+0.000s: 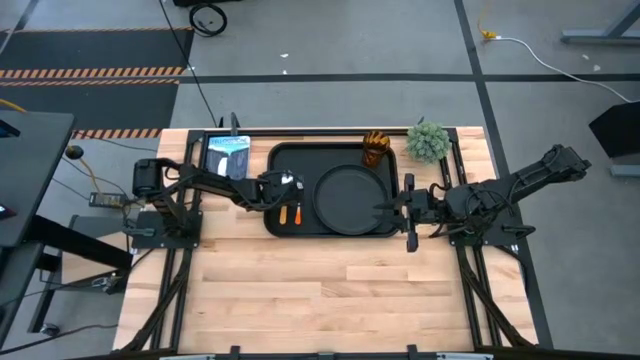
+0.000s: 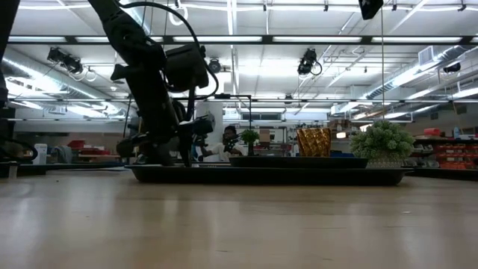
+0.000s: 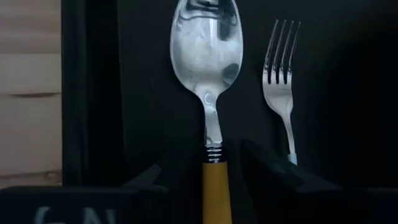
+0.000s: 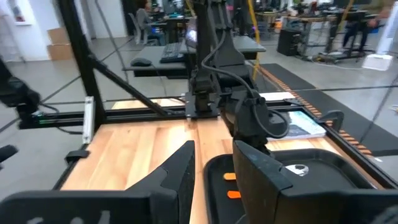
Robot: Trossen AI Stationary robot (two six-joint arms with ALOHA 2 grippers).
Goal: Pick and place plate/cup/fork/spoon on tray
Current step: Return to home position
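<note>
The black tray (image 1: 285,160) lies at the table's far middle. On it are the round black plate (image 1: 350,197), the amber cup (image 1: 375,148) in its far right corner, and, at its left end, the orange-handled spoon (image 3: 208,68) lying flat beside the silver fork (image 3: 281,68). My left gripper (image 3: 216,165) points down over the spoon's handle (image 3: 216,193). It is open, with one finger on either side of the handle and a narrow dark gap showing. My right gripper (image 4: 214,180) is open and empty, over the tray's right edge (image 1: 398,205).
A small green potted plant (image 1: 428,140) stands at the far right, beside the tray's corner. A blue-and-white booklet (image 1: 228,155) lies left of the tray. Bare wood (image 1: 320,290) lies on the near side of the tray.
</note>
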